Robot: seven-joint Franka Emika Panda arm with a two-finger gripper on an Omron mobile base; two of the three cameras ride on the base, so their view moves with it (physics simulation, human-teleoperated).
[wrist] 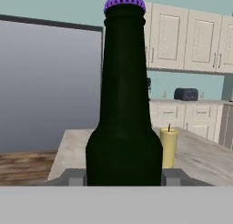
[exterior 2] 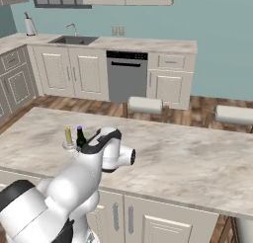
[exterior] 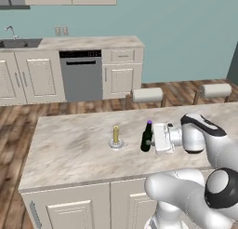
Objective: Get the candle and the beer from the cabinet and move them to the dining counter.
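My gripper [exterior: 153, 138] is shut on the beer [exterior: 147, 137], a dark bottle with a purple cap, gripped low on its body and held upright over the dining counter [exterior: 69, 153]. Whether its base touches the stone top I cannot tell. In the hand view the beer [wrist: 124, 104] stands between my fingertips [wrist: 75, 176]. The candle [exterior: 116, 136], pale yellow in a small silver dish, stands on the counter just left of the bottle, a little apart from it. From the right base view the candle [exterior 2: 68, 136] and beer [exterior 2: 80, 137] stand side by side beyond my arm. The cabinet is out of view.
Two padded stools [exterior: 147, 95] [exterior: 216, 90] stand along the far side of the island. Beyond them a wall run holds a dishwasher [exterior: 81, 74] and a sink [exterior: 18, 43]. Bare stone top stretches to the right [exterior 2: 188, 158] of the arm.
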